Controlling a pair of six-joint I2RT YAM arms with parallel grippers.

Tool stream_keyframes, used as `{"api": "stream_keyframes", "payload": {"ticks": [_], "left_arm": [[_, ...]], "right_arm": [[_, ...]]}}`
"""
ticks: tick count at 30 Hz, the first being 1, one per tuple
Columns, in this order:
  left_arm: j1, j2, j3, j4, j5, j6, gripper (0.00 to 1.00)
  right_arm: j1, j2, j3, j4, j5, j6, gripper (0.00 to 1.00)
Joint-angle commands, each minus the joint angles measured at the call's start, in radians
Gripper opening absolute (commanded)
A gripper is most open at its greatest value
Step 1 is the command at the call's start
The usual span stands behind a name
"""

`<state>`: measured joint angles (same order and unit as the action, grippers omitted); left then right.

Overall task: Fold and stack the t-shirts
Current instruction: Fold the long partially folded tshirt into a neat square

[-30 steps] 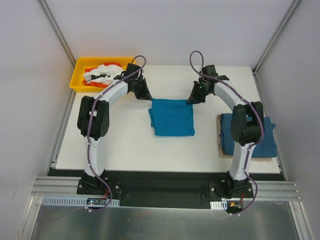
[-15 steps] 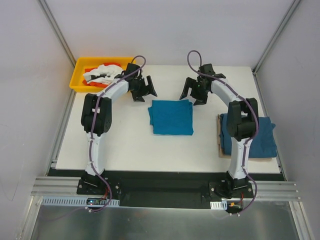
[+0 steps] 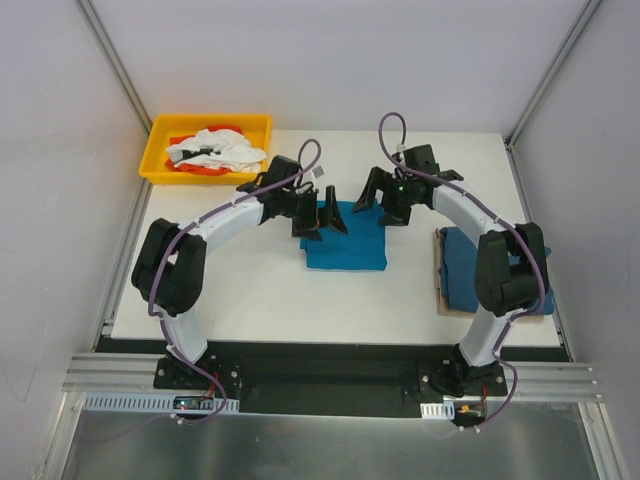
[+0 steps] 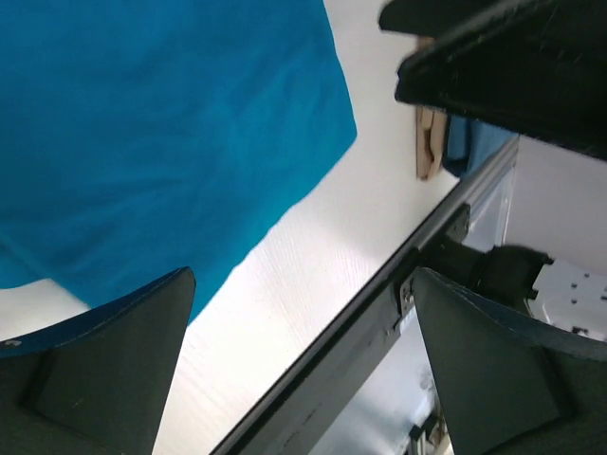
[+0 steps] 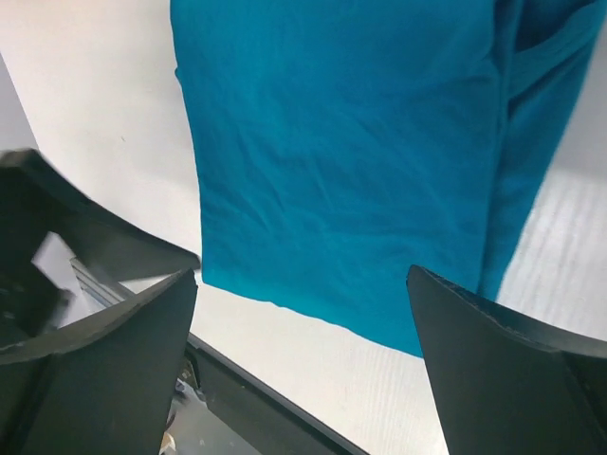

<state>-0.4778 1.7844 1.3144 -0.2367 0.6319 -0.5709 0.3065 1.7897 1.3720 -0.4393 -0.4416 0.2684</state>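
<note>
At ten o'clock on the white table sits the yellow plastic bin of crumpled white and orange cloths, which I judge to be no part of this step. My left gripper hangs over the ten o'clock edge of the folded teal-blue cotton t-shirt at the table's centre, its fingers spread wide and holding nothing; its wrist view shows cloth below and bare tabletop between the tips. The right gripper is just as wide and just as empty, poised over the shirt's one o'clock corner. At three o'clock lies the stack of folded teal-blue shirts on a tan board, partly hidden by the right arm. I reckon this shirt now goes onto that stack. To do it cleanly I would lower both grippers onto opposite edges, catch every layer and not only the top one, lift level, and carry it across without letting the fold sag open.
</note>
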Motion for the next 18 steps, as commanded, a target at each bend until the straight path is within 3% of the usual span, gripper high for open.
{"api": "stream_keyframes", "payload": {"ticks": [1,10,18], "left_arm": [[-0.027,0.035,-0.076,0.099,0.088,-0.029,0.99],[-0.025,0.121,-0.204,0.105,0.022,-0.012,0.99],[-0.03,0.055,-0.32,0.12,0.002,-0.012,0.99]], "right_arm": [[0.019,0.036,-0.013,0.08,-0.072,0.054,0.97],[0.023,0.165,-0.025,0.054,0.006,0.055,0.97],[0.045,0.146,-0.088,0.04,0.069,0.046,0.97]]}}
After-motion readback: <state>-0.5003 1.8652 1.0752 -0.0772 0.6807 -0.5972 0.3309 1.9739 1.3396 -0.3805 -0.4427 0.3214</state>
